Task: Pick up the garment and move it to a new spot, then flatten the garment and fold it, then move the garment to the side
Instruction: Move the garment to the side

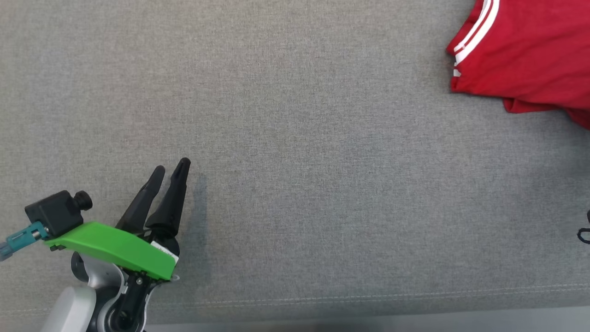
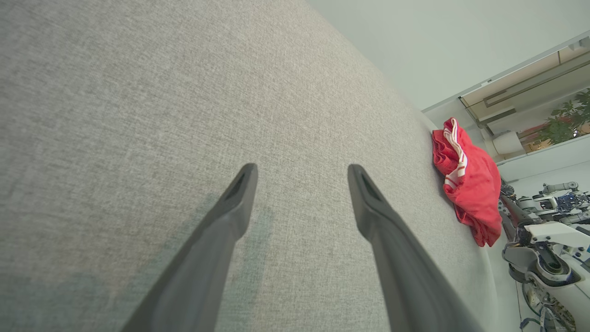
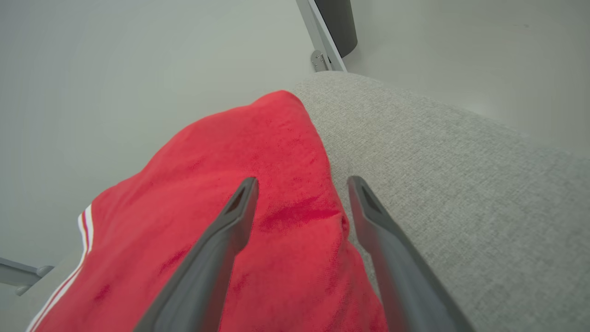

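The garment, red with white stripes along one edge, lies bunched at the far right of the grey fabric surface, close to its edge. The left gripper sits at the lower left of the head view, well apart from the garment. Its dark fingers slant up and to the right from a green wrist cover beside a small black camera. In the left wrist view its fingers are spread with only bare grey cloth between them, holding nothing. The right gripper is over the garment's edge with its fingers parted and empty, one above red cloth and the other above grey surface. Whether they touch cannot be told. Past the garment, robot hardware stands off the surface.
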Available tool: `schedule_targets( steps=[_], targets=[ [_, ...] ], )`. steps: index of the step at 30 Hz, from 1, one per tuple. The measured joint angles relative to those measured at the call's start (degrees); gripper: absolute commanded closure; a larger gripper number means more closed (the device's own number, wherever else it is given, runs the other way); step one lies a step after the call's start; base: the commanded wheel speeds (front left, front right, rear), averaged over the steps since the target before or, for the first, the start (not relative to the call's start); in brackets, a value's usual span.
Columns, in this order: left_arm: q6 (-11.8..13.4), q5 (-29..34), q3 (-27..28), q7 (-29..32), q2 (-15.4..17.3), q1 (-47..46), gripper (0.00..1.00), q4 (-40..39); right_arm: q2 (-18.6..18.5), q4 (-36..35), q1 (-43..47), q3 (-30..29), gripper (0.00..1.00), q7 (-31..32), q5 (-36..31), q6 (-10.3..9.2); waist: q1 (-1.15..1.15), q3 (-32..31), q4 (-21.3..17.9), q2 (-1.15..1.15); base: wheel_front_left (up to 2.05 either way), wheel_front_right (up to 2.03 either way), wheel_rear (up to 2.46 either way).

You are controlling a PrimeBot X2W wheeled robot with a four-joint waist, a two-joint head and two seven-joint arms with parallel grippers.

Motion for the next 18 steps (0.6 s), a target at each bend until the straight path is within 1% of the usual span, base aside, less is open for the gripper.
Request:
schedule_targets(
  steps=[5, 10, 12, 14, 18],
  targets=[
    [-0.1, 0.0, -0.4, -0.8, -0.9, -0.4, 0.0, 2.3, -2.3, -0.7, 2.2, -0.3, 0.0, -0.8, -1.4, 1.46, 0.0, -2.4, -0.1, 0.0, 0.0, 0.0, 0.0],
    [-0.8, -0.3, 0.0, -2.6, -1.9, -0.3, 0.0, 5.0, -5.5, -2.7, 5.6, -0.4, 0.0, -1.2, -4.5, 2.04, 0.0, -5.6, 0.0, 0.0, 0.0, 0.0, 0.0],
    [-1.4, -0.2, 0.3, -3.2, -1.9, -0.1, 0.0, 5.8, -5.9, -4.0, 6.8, -0.5, 0.0, -1.3, -5.3, 2.08, 0.0, -7.0, 0.0, 0.0, 0.0, 0.0, 0.0],
    [-1.5, -0.2, 0.8, -4.3, -1.9, 0.2, 0.0, 6.8, -6.0, -5.5, 8.2, -0.3, 0.0, -1.3, -6.2, 2.56, 0.0, -8.4, 0.0, 0.0, 0.0, 0.0, 0.0],
    [-2.3, 1.2, 0.8, -5.6, -1.5, 1.3, 0.0, 8.3, -5.8, -8.5, 11.7, 0.6, 0.0, -1.3, -8.8, 2.57, 0.0, -11.3, 0.1, 0.0, 0.0, 0.0, 0.0]
  ],
)
